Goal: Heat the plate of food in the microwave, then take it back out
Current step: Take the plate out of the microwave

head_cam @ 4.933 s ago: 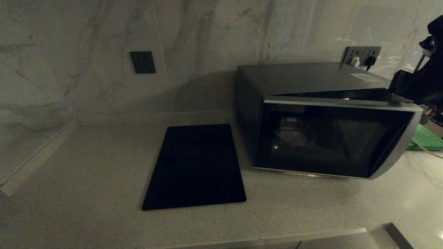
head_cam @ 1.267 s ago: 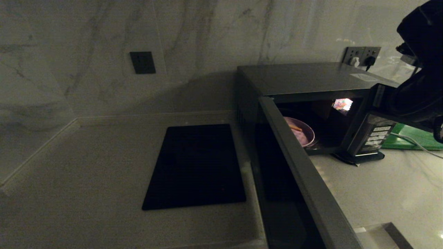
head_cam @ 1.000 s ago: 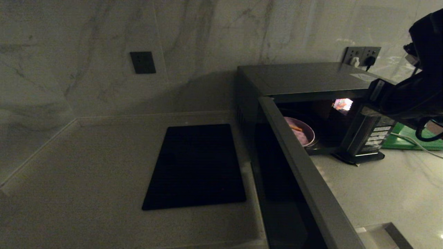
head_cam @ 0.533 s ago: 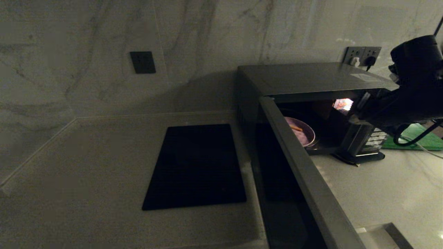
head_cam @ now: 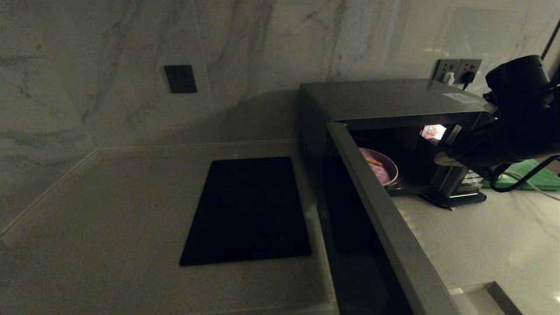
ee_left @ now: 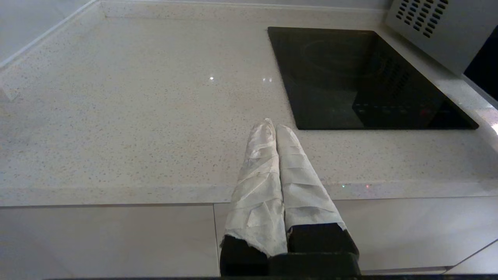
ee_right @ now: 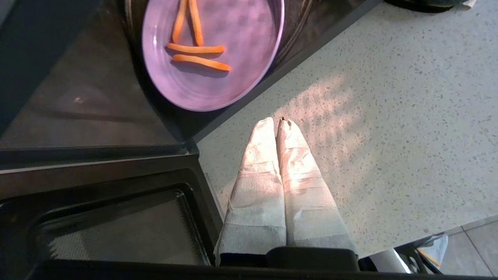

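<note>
The big silver-grey box microwave (head_cam: 393, 103) has its door wide open, and the small round purple plate with orange sticks (ee_right: 212, 50) sits inside.

The right claw (ee_right: 277, 122) hangs over the speckled pale stone table (ee_right: 389, 116), just in front of the plate, its two white-wrapped fingers pressed together and holding nothing. The left claw (ee_left: 271, 126) is closed too, resting far off near the flat black cooktop (ee_left: 362, 77).
</note>
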Controlling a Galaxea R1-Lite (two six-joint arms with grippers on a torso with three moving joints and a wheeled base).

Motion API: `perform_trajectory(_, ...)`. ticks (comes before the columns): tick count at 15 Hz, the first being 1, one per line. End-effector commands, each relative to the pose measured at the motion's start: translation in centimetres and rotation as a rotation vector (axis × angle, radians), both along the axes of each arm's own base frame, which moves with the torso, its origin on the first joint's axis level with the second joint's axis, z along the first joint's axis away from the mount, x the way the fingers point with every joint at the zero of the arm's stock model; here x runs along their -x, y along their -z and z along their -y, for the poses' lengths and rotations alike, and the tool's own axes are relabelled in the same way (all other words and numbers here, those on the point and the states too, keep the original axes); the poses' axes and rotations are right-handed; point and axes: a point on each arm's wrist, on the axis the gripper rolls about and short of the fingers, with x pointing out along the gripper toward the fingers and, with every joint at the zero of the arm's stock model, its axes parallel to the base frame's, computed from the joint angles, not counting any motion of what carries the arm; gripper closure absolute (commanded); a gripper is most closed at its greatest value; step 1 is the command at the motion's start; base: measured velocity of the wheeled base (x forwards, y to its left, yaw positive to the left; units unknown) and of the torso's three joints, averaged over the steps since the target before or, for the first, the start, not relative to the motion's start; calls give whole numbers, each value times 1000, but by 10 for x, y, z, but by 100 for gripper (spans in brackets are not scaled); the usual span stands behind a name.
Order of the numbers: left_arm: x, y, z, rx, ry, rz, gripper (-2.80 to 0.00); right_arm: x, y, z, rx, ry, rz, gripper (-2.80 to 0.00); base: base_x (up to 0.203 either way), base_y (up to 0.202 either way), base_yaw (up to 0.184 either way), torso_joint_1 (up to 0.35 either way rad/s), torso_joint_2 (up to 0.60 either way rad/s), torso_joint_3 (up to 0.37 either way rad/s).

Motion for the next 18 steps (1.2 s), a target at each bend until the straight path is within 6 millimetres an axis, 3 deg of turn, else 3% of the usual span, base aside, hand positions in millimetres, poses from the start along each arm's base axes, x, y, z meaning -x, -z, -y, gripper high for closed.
perform_trajectory(1,0,0,0,0,-1,-1,0,-12,14,-2,2,4,-41,0,0,0,0,0,0,0)
perform_trajectory(2,0,0,0,0,-1,-1,0,-16,19,-2,4,5,-55,0,0,0,0,0,0,0)
perform_trajectory(3,0,0,0,0,-1,-1,0,-18,22,-2,2,8,-62,-280,0,0,0,0,0,0)
perform_trajectory(8,0,0,0,0,-1,-1,0,-22,39,-5,46,-25,-172,-280,0,0,0,0,0,0)
perform_trajectory(14,0,0,0,0,-1,-1,0,3,37,0,261,-75,-464,-280,0,0,0,0,0,0)
perform_trajectory(18,0,0,0,0,-1,-1,0,-7,28,-3,146,-64,-349,-280,0,0,0,0,0,0)
